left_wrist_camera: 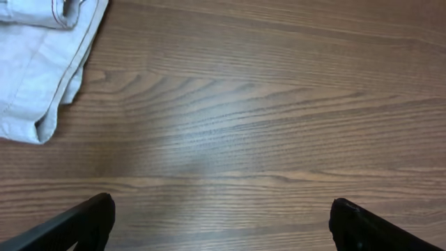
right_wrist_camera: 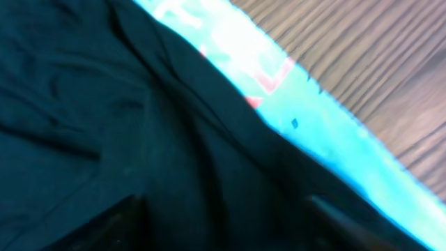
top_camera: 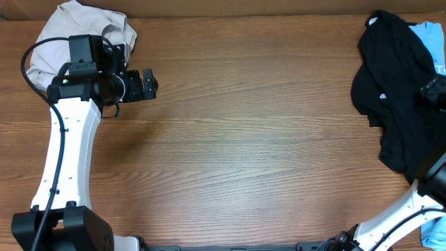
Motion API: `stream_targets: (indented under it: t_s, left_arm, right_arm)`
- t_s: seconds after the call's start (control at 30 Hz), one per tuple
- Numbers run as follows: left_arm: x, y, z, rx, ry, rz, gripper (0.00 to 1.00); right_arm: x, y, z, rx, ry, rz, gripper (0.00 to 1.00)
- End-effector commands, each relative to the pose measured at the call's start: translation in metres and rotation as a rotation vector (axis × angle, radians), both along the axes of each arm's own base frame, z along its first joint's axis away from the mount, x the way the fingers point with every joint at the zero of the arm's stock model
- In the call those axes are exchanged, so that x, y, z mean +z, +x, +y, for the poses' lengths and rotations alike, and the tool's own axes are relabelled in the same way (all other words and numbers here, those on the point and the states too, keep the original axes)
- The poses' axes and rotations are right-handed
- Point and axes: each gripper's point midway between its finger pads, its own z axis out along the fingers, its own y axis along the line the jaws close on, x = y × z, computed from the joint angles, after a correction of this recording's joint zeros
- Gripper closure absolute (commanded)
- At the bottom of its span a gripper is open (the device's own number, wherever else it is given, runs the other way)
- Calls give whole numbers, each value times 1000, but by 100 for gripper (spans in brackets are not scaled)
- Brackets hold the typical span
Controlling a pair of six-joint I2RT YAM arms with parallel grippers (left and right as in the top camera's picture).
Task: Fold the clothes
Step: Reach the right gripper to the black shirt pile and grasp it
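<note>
A crumpled black garment (top_camera: 390, 84) lies at the right end of the wooden table, over a light blue garment (top_camera: 428, 42). My right gripper (top_camera: 433, 90) hovers just above the black garment (right_wrist_camera: 104, 118), jaws open, with the light blue garment (right_wrist_camera: 306, 104) beside it. A folded beige garment (top_camera: 77, 35) lies at the far left corner and shows in the left wrist view (left_wrist_camera: 42, 63). My left gripper (top_camera: 148, 84) is open and empty over bare wood (left_wrist_camera: 223, 216), just right of the beige garment.
The wooden table (top_camera: 244, 139) spans the view between the two piles. The left arm's base (top_camera: 63, 226) stands at the front left, the right arm's base (top_camera: 304, 245) at the front right.
</note>
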Motion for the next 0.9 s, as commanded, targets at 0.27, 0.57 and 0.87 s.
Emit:
stream_targets:
  t_s: [0.27, 0.57, 0.87]
  left_arm:
    - [17, 9, 5, 23, 1, -62, 0]
    - [32, 20, 6, 21, 5, -122, 1]
    - [98, 34, 8, 12, 24, -260, 0]
  right_arm:
    - [0, 16, 6, 48, 10, -35, 95]
    - [76, 30, 37, 169, 69, -207, 96]
    - [211, 1, 111, 333, 166, -365, 96]
